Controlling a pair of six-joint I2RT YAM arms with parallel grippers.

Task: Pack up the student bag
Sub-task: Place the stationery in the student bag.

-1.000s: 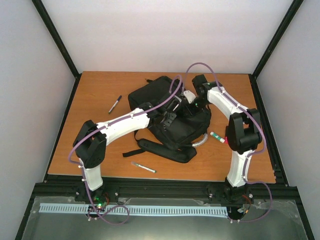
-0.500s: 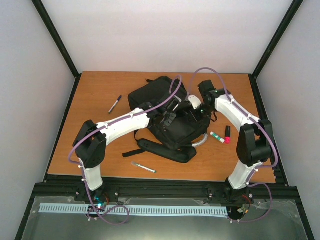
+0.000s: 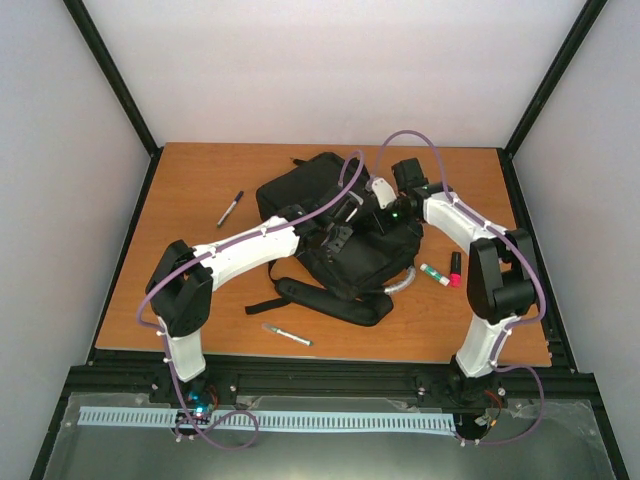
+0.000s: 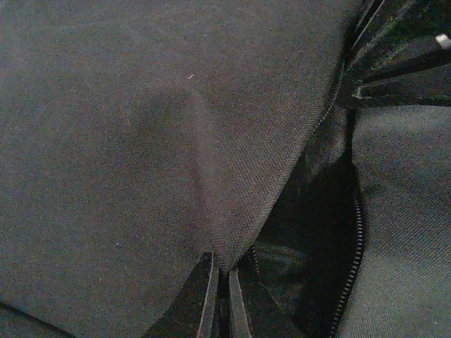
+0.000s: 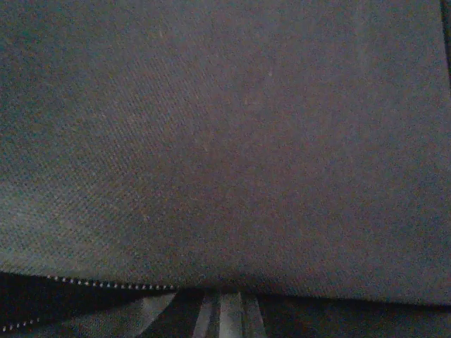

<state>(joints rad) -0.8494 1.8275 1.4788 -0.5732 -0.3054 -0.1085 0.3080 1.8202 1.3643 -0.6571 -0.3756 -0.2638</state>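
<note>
Left jaws and right jaws, nearly closed, are pinching the seemingly limp student bag (image 3: 300,195) by its zip-edge fabric, mid-bench.

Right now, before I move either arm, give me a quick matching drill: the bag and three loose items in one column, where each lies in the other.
Things:
1. student bag
2. black marker
3. pale pen
4. green-tipped marker

Places:
A. robot's right of the bag
B. near side of the bag
C. middle of the table
D. robot's left of the bag

Pairs: 1-C, 2-D, 3-B, 4-A
</note>
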